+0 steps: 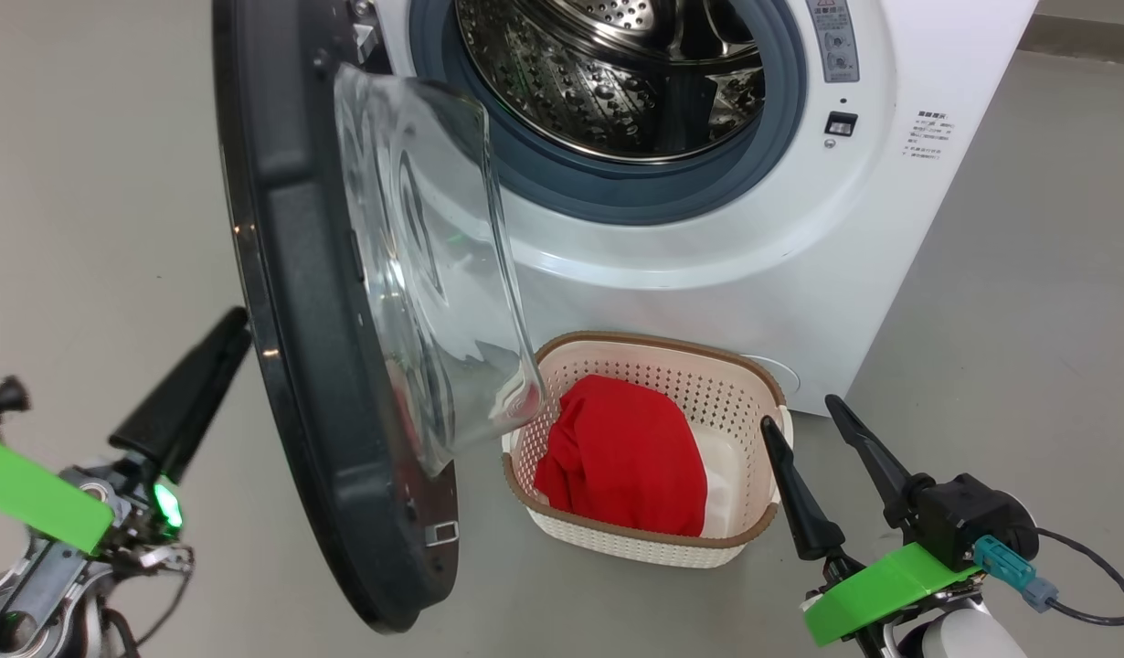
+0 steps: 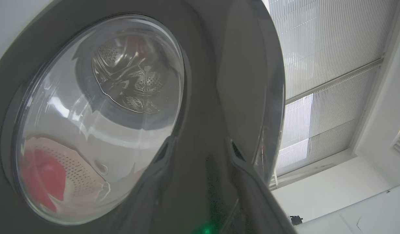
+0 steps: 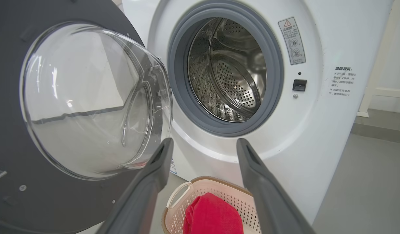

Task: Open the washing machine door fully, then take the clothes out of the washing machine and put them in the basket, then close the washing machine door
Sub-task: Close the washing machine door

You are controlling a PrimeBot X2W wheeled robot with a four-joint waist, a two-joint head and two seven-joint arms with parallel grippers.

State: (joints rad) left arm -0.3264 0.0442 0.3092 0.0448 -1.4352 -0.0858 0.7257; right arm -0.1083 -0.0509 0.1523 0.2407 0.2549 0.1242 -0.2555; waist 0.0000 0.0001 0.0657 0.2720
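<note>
Left gripper (image 1: 226,340) and right gripper (image 1: 800,411) both spread, empty. Risk: left slips off the glossy washing machine door (image 1: 288,274) mid-push; its glass may clip the basket (image 1: 617,340).

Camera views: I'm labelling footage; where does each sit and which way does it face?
Head view: on the robot's head, looking forward and down at the washing machine, its open door, and the basket holding clothes; left pincer lower left, right pincer lower right.
Left wrist view: low outside the door, facing up through its glass; own fingers blurred at bottom.
Right wrist view: low in front, facing the drum; own fingers flank the basket.
Shared: head and right wrist both show drum, basket.
</note>
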